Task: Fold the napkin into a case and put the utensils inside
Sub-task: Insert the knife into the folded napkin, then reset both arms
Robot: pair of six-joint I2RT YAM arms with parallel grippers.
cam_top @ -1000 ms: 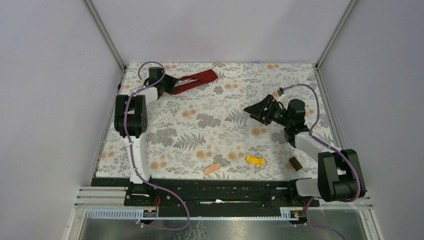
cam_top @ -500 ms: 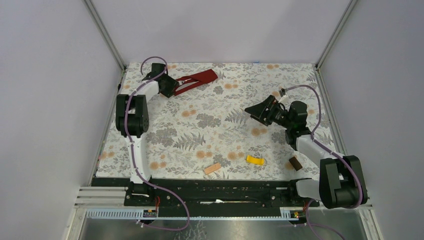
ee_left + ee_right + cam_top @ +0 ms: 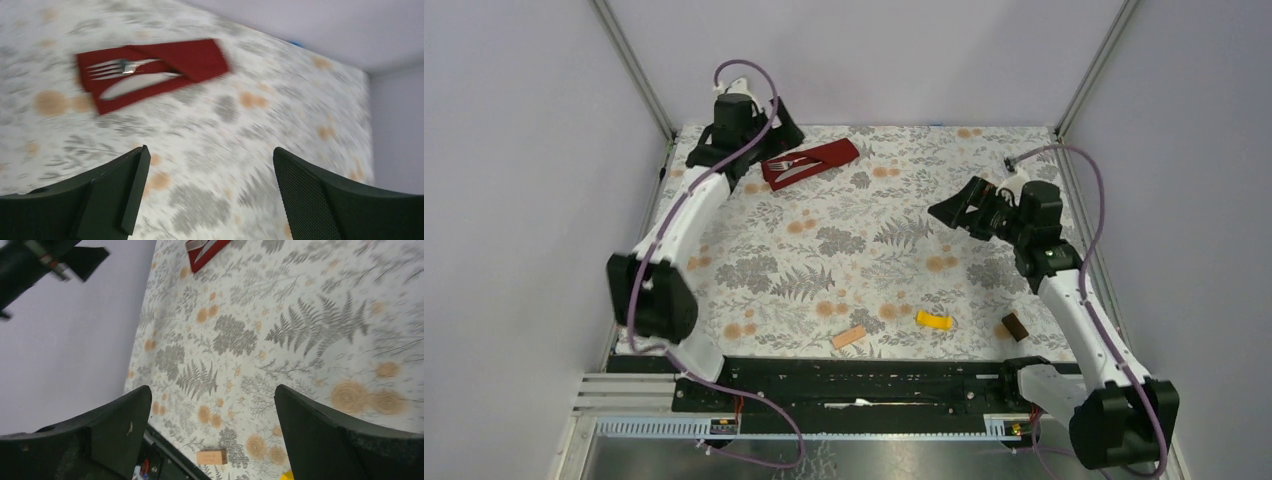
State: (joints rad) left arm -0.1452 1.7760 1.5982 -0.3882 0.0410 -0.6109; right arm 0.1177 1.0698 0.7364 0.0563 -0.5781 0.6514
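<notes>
While my left gripper (image 3: 210,160) and right gripper (image 3: 212,390) are gaping wide and holding nothing, the napkin (image 3: 195,57) is lying folded.
The fork (image 3: 117,65) and knife (image 3: 132,84) are resting side by side on it, handles tucked under its flap; my left gripper is high above the table, clear of the napkin, my right gripper well apart from it.

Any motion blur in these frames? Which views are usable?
Left wrist: floral tablecloth smeared by motion, dark red cloth napkin with silver metal fork and knife soft but readable. Right wrist: mild blur toward the right edge. Top external: table sharp, moving left arm blurred, evenly lit, no glare.
</notes>
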